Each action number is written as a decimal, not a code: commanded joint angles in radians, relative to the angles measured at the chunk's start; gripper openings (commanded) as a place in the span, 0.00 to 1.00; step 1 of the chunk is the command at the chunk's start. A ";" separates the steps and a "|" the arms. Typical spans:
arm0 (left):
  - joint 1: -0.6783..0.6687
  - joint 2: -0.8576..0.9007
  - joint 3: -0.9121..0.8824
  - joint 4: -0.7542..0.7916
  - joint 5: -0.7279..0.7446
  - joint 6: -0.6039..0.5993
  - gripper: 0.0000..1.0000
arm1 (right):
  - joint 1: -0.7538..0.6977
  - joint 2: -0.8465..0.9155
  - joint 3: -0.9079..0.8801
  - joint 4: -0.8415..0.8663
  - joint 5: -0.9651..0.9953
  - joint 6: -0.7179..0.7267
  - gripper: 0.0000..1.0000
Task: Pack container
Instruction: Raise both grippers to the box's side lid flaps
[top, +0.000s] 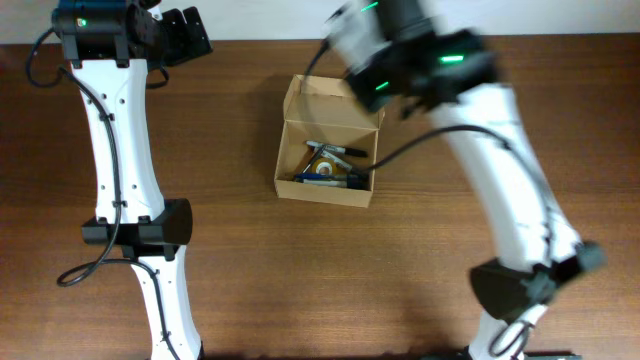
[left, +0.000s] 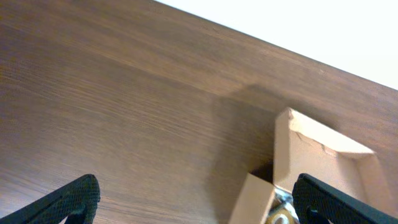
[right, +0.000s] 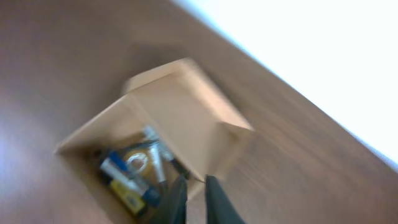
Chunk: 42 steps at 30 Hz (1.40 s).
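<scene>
Left gripper (left: 196, 186) hangs with its two black fingers (left: 74, 199) spread wide and nothing between them, near the table's far left corner. The right gripper (right: 194, 186) has its fingers drawn almost together, only a thin slit showing, and nothing is held there; that view is blurred.

The small tan-brown cardboard container (top: 328, 192) sits on the dark brown wooden table (top: 300, 290), toward the far edge and roughly midway across. It is open, with its flap lid (top: 330, 100) standing up at the far side. Bare wood lies wide in front of it and on its left, up to the left arm. The far table edge runs just behind the lid.

The left arm stretches straight along the left side, well apart from the container. The right arm reaches from the near right corner, bends, and hovers above the lid.

From overhead, a black pen (top: 338, 151) and other small items lie inside. The right wrist view looks down into the container's interior and adds a blue-and-yellow object (right: 124, 186), too smeared to name. The left wrist view catches only the container's left part and raised lid.
</scene>
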<state>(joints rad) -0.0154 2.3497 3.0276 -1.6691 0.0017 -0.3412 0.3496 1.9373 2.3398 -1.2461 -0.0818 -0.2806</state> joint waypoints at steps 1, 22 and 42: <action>0.003 -0.009 -0.003 -0.018 0.123 -0.012 0.61 | -0.159 0.005 -0.003 -0.021 -0.085 0.270 0.04; 0.033 0.071 -0.666 0.428 0.843 0.096 0.01 | -0.541 0.399 -0.117 -0.084 -0.708 0.440 0.03; -0.031 0.317 -0.677 0.503 0.859 0.055 0.02 | -0.420 0.633 -0.119 0.011 -0.805 0.447 0.04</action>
<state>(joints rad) -0.0334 2.6541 2.3501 -1.1908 0.8326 -0.2733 -0.1165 2.5378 2.2242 -1.2472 -0.8589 0.1585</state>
